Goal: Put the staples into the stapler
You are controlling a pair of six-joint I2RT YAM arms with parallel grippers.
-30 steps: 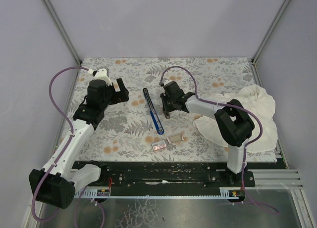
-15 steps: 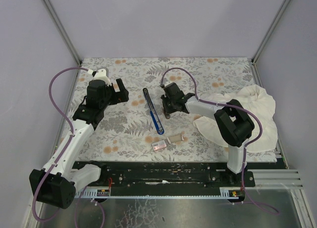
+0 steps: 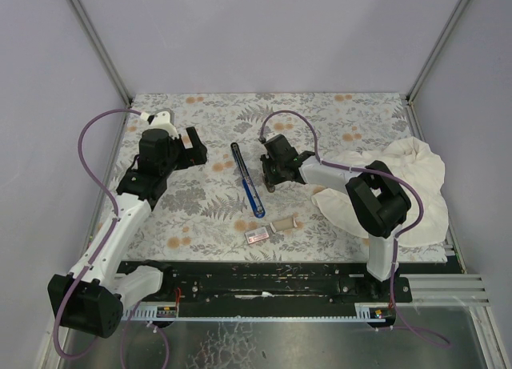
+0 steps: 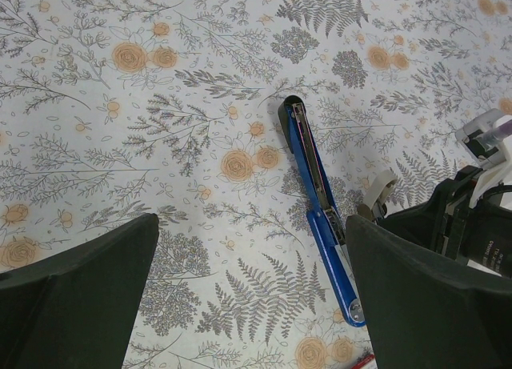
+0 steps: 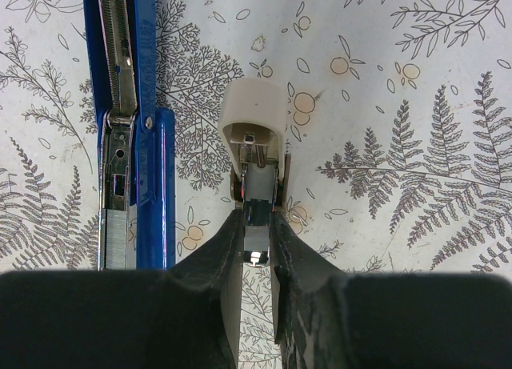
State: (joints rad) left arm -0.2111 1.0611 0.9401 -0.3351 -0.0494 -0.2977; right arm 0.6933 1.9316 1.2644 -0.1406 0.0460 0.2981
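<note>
Stapler (image 3: 248, 183): lies opened out flat on the table (image 3: 200, 217) between the two arms, with its metal staple channel facing up
Staples box (image 3: 257, 237): near the table's front edge, just beside the cardboard tray (image 3: 284, 223); both sit apart from the stapler's near end
Left end effector (image 3: 196, 147): jaws spread wide, holding nothing, left of the stapler
Right end effector (image 5: 256, 225): closed on a small grey-and-white part (image 5: 253, 137), just right of the stapler; you cannot tell what the part is
Handling: expect the box to be light, thin-walled and easily crushed, the staple strips brittle, and the stapler stiff and liable to skate
Hold: take the box lightly across its short sides, and steady the stapler by its blue body near the hinge
</note>
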